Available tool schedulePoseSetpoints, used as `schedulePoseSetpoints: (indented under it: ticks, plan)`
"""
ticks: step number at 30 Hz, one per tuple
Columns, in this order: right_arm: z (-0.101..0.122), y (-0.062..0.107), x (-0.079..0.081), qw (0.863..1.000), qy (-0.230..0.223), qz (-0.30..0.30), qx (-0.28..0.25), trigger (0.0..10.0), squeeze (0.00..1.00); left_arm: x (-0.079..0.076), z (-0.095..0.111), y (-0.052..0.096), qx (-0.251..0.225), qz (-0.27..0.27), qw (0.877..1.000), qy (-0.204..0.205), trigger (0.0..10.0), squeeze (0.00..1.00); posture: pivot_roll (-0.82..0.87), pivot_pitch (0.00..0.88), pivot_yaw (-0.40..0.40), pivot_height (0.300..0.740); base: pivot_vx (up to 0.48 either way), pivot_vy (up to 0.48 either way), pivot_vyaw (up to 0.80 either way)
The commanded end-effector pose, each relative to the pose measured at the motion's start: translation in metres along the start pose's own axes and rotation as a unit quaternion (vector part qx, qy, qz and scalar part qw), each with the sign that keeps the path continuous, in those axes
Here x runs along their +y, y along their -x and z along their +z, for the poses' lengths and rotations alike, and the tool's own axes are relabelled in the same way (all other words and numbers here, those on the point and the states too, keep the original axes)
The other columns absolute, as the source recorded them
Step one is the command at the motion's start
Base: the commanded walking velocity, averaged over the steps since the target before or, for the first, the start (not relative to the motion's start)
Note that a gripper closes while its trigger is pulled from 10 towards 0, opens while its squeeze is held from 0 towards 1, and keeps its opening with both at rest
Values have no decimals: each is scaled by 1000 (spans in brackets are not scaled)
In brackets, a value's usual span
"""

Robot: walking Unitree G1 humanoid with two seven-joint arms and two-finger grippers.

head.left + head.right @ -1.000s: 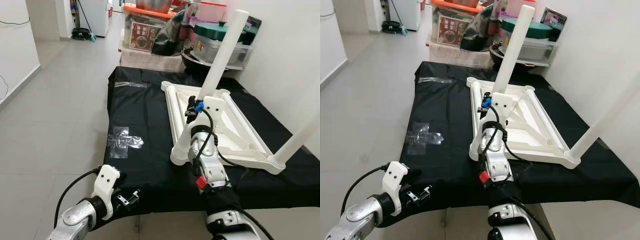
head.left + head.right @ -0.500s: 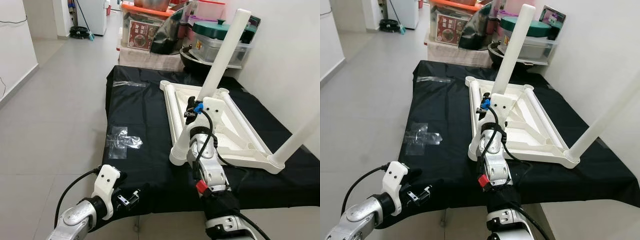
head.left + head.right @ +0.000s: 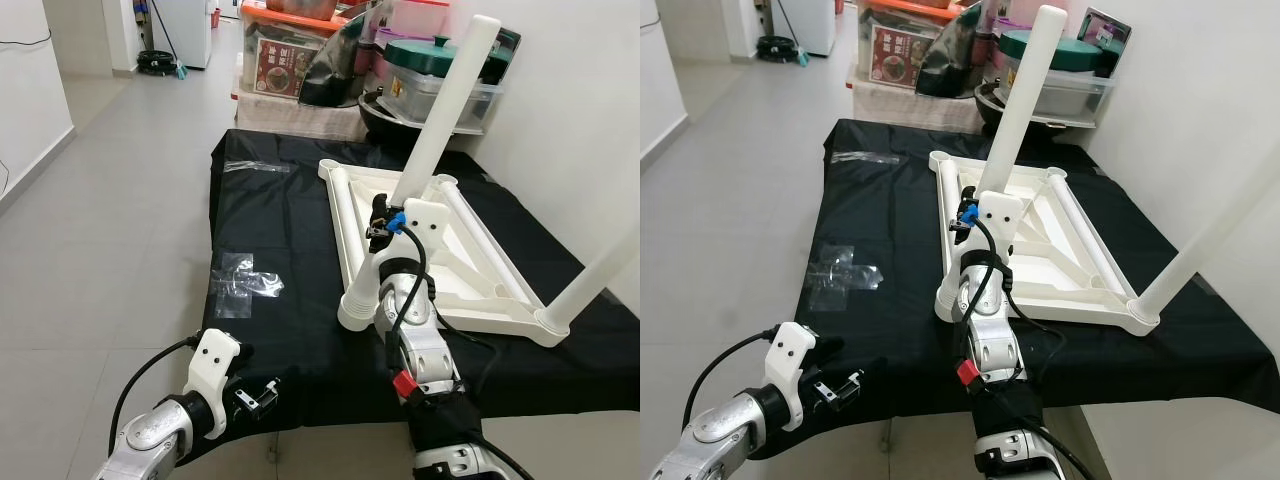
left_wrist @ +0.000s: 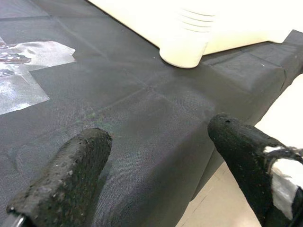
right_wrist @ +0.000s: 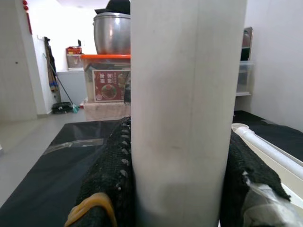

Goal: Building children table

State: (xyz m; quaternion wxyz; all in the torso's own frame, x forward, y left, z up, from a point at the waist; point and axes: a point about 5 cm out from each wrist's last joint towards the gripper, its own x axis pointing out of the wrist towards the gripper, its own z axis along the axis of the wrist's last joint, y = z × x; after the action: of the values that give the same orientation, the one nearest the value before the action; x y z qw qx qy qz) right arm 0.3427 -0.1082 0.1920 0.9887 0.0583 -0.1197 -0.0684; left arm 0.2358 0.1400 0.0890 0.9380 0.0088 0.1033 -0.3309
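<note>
A white children's table frame [image 3: 480, 270] lies upside down on a black cloth [image 3: 280, 230]. One white leg [image 3: 445, 110] rises from the near-left corner socket [image 3: 352, 305], leaning to the right. My right gripper [image 3: 380, 215] is shut on this leg about midway up. In the right wrist view the leg [image 5: 187, 118] stands between the black fingers [image 5: 111, 179]. A second leg [image 3: 600, 275] stands in the near-right corner. My left gripper [image 3: 258, 397] hovers open at the cloth's front edge, with nothing between its fingers [image 4: 75, 175]. The socket [image 4: 185, 45] lies ahead of it.
Clear plastic wrapping [image 3: 240, 280] lies on the cloth left of the frame, and another piece [image 3: 258, 168] lies at the far left. Storage boxes and pots [image 3: 440, 80] are stacked behind the table. A white wall runs along the right, and tiled floor [image 3: 110, 200] lies to the left.
The view has shifted slightly. The right gripper keeps its hold on the leg, and the left arm has stayed in place.
</note>
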Motion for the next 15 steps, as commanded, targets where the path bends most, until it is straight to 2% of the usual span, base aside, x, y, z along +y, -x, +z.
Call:
schedulePoseSetpoints:
  ticks: [1,15]
  plan:
    - [-23,7,-17,998,27,-20,49,0,0,0,-1,-3,1,0,1000,-1,10000,0,46,0,-151,740,0,0,0]
    - [-18,0,-15,997,32,3,64,0,0,2,-1,-3,3,0,1000,-3,10000,0,46,0,-151,740,0,0,0]
